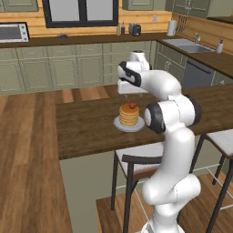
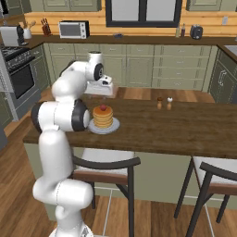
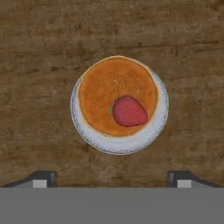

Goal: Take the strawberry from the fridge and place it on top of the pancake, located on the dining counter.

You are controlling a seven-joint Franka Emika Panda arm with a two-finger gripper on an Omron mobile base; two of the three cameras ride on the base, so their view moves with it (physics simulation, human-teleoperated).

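Observation:
The red strawberry point(image 3: 129, 111) lies on top of the pancake point(image 3: 109, 92), a golden stack on a white plate point(image 3: 118, 144) on the dark wood dining counter point(image 3: 39, 65). From the left base view the strawberry point(image 1: 132, 105) caps the pancake point(image 1: 129, 115); the right base view shows the strawberry point(image 2: 103, 108) on the same pancake point(image 2: 102, 118). My gripper point(image 3: 112, 177) hovers straight above the stack, open and empty, its fingertips point(image 3: 43, 177) wide apart. The fridge is out of view.
Two small shakers point(image 2: 164, 102) stand on the dining counter point(image 2: 176, 125) to the right of the plate. Dark-framed stools point(image 2: 111, 169) sit against the counter's near side. Green wall cabinets point(image 1: 68, 68) and a sink point(image 1: 189, 45) line the back.

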